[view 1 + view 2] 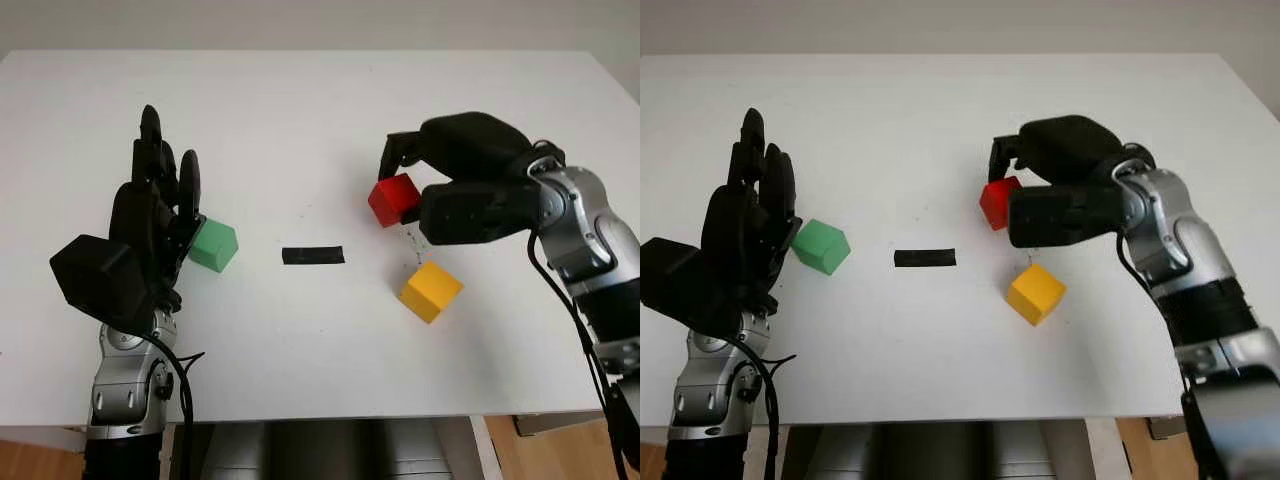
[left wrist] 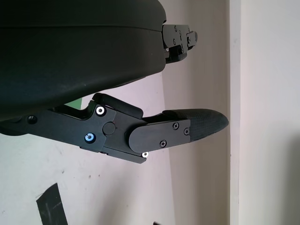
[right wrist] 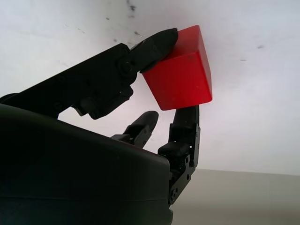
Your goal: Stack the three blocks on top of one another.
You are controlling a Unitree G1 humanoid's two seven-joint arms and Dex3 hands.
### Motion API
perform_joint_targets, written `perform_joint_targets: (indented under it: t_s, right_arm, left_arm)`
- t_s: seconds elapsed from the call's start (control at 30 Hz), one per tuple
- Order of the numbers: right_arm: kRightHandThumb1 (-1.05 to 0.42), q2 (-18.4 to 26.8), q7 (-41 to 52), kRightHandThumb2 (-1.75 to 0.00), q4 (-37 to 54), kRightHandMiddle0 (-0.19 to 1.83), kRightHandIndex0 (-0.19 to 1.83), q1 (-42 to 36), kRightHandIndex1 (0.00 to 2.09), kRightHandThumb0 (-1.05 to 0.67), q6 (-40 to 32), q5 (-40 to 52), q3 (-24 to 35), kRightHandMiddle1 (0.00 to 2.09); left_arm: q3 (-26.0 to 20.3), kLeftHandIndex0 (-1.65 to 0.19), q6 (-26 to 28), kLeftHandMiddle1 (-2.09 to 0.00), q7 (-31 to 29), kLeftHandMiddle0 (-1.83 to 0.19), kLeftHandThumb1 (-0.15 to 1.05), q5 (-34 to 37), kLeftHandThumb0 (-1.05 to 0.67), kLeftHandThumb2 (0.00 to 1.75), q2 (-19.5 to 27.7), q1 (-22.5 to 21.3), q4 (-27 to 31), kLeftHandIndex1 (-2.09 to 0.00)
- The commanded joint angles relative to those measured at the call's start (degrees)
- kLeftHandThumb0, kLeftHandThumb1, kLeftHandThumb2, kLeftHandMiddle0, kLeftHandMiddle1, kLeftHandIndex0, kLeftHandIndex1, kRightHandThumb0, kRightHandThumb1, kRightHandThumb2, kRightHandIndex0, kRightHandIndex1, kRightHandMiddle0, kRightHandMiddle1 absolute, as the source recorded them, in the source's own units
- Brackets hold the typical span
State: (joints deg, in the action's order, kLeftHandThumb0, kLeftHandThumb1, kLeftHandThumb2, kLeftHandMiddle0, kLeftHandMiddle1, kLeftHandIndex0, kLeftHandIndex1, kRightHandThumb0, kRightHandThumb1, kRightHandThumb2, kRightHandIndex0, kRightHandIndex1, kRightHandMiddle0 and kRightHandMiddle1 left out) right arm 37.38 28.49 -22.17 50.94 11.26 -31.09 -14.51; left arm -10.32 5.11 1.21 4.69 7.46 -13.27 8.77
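Right hand [image 1: 440, 190]: fingers [image 3: 154, 44] pinching red block [image 3: 180, 75] above tabletop [image 1: 300, 110].
Left hand [image 1: 150, 225]: open, beside green block [image 1: 213, 245].
Yellow block [image 1: 431, 291]: lying free.

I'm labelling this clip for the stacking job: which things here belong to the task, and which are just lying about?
Part of the job:
- red block, grasped by the right hand
- yellow block, on the table
- green block, beside the open left hand

Just lying about:
- black tape strip on the white table
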Motion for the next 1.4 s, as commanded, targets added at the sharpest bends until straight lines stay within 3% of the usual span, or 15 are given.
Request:
perform_joint_targets:
  t_s: [0.0,0.37,0.67,1.07,1.2,1.37]
  right_arm:
    - [-0.87,-0.4,1.8,-0.05,-2.0,0.55,0.59,3.7,0.21,-0.36,2.0,1.9,0.0,1.26]
    - [-0.86,-5.2,11.1,-0.05,-10.4,0.54,0.59,11.4,0.15,-0.41,3.2,5.3,-3.2,1.34]
    - [-0.88,-6.6,11.8,-0.06,-11.0,0.48,0.56,11.7,0.11,-0.43,4.2,3.5,-6.0,1.47]
    - [-0.9,-8.6,9.4,-0.06,-14.7,0.45,0.53,11.8,0.08,-0.44,7.8,3.2,-7.2,1.51]
    - [-0.9,-9.7,8.4,-0.06,-14.5,0.44,0.55,11.0,0.09,-0.42,6.2,3.6,-6.6,1.51]
    - [-0.91,-11.1,7.9,-0.06,-10.3,0.41,0.53,8.0,0.07,-0.43,-1.1,4.2,-5.8,1.59]
  left_arm:
    - [0.3,0.09,-0.1,-0.05,0.2,0.14,1.05,-0.1,-0.66,0.53,-0.5,0.3,0.8,-0.05]
    - [0.9,0.08,-1.2,-0.05,0.8,0.13,1.05,-0.4,-0.68,0.52,-1.2,0.1,-0.1,-0.05]
    - [1.4,0.08,-0.9,-0.05,1.6,0.13,1.05,-1.0,-0.69,0.52,-1.6,-0.7,-0.4,-0.06]
    - [1.2,0.08,-1.6,-0.06,1.6,0.13,1.05,-1.2,-0.69,0.52,-1.7,-0.8,-0.8,-0.05]
    - [1.2,0.07,-1.7,-0.06,1.8,0.12,1.05,-1.1,-0.69,0.51,-1.9,-1.0,-0.9,-0.06]
    - [1.5,0.07,-2.0,-0.05,2.1,0.12,1.05,-1.4,-0.69,0.51,-2.0,-1.1,-1.2,-0.06]
